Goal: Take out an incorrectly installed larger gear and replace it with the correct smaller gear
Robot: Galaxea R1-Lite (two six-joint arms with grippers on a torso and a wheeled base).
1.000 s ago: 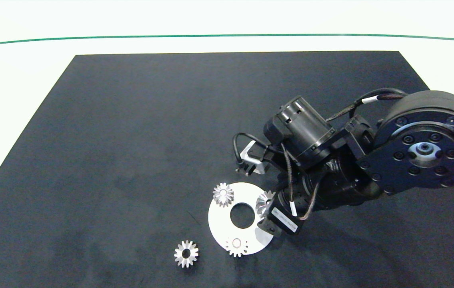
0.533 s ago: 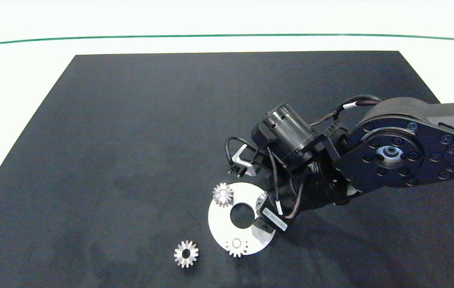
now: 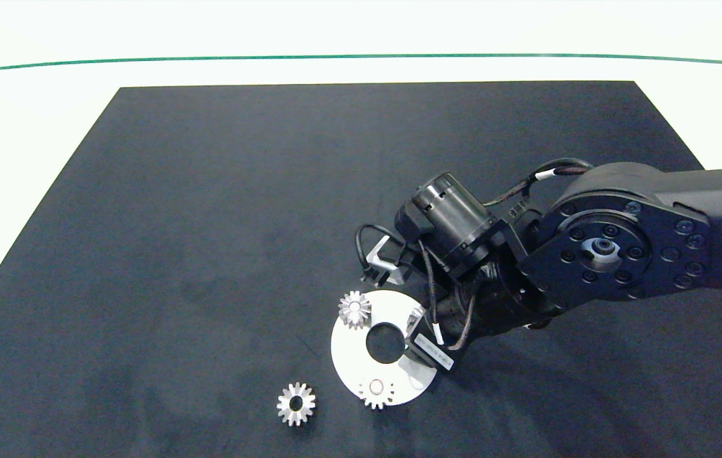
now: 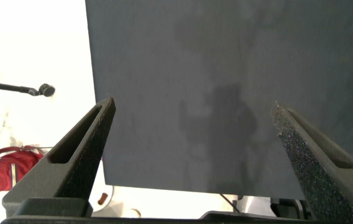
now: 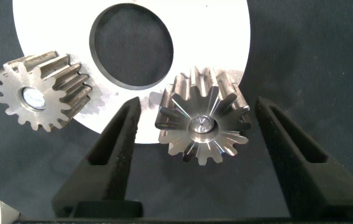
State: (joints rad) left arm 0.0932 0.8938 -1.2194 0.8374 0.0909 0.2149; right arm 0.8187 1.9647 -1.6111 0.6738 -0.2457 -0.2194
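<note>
The larger gear [image 5: 202, 122] is sitting on the white disc [image 5: 46, 25] at its rim, the right gripper [image 5: 198, 137] is straddling it with jaws wide and untouching, so closing off-centre risks pads sliding on the teeth and tilting it.

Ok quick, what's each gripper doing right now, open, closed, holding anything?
Left gripper: open, holding nothing, above bare black mat.
Right gripper: open, fingers either side of the larger gear on the white disc, not yet clamped.

Black mat [image 3: 208, 222], white table [image 3: 30, 108], green line [image 3: 361, 57], possibly red bag [image 4: 2, 171]
</note>
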